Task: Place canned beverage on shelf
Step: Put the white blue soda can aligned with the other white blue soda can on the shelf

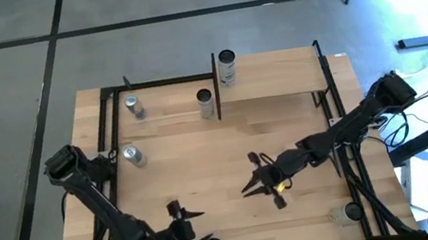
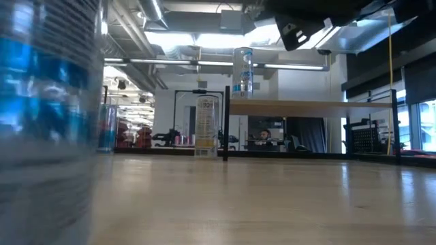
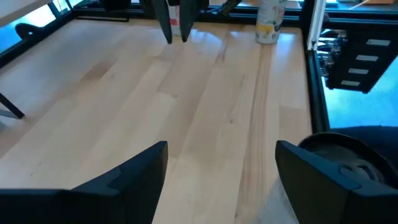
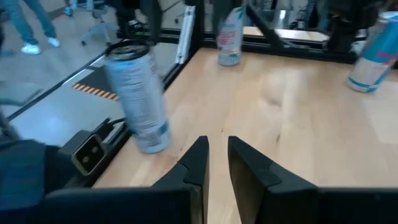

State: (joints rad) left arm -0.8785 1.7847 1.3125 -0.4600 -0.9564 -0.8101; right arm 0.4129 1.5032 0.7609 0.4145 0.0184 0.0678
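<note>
Overhead view: shelf point(image 1: 276, 75) sits at the desk's point(image 1: 206, 174) far right corner, a can point(image 1: 227, 67) standing upright on its left end. Five more cans stand on the desk itself: one point(image 1: 206, 102) just beside the shelf's left post, one point(image 1: 134, 106) near the far left corner, one point(image 1: 133, 155) along the left edge, two near the near edge. Right tool point(image 1: 253, 185) hangs over mid-desk, empty, fingers nearly together. Left tool point(image 1: 179, 211) hangs by the near edge, fingers apart, empty. Low view: shelf board point(image 2: 313, 107) raised on black posts, the can point(image 2: 242, 71) upright on it; a second can point(image 2: 205, 126) stands on the desk beneath and to the left; a blurred can point(image 2: 48, 116) fills the near left. Left wrist view: fingers point(image 3: 124, 174) spread wide over bare planks, a can point(image 3: 268, 22) far off by the frame rail. Right wrist view: fingers point(image 4: 198, 163) close together, nothing between them; a can point(image 4: 137, 99) stands near the desk edge, apart from the tool.
</note>
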